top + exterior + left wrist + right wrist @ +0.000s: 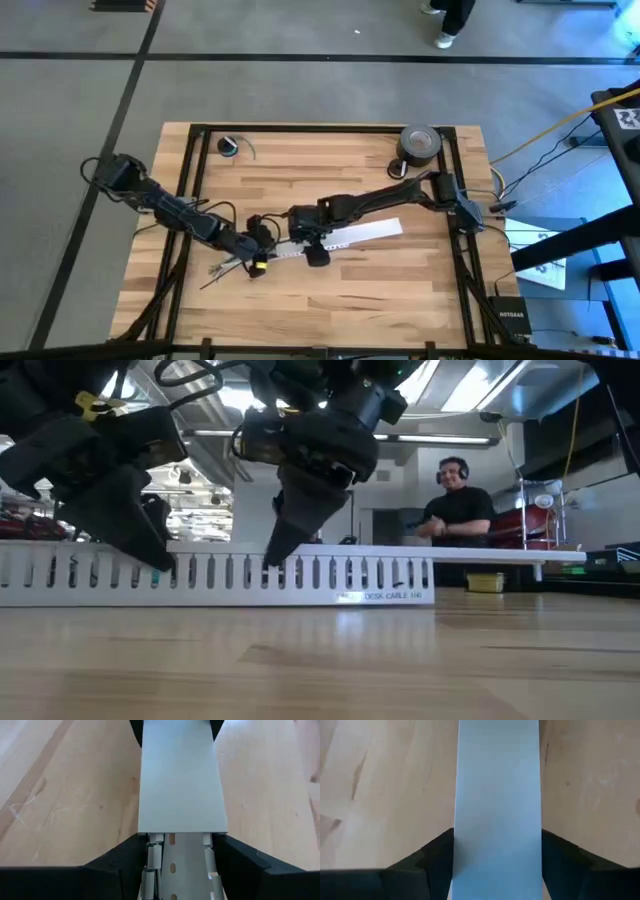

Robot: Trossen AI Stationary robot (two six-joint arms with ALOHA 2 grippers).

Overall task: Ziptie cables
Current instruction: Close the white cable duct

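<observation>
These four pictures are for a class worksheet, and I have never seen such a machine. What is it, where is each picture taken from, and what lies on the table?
It is a robot with two dark jointed arms at a wooden table. One picture looks straight down, one looks level across the tabletop, and two come from cameras on the wrists. Mid-table lies a long white slotted cable duct with a flat cover. The left pincer and the right pincer each straddle it, a finger on either side. By the left arm lie thin wires. A roll of grey tape sits at the far edge. A person with headphones is in the room behind.
</observation>
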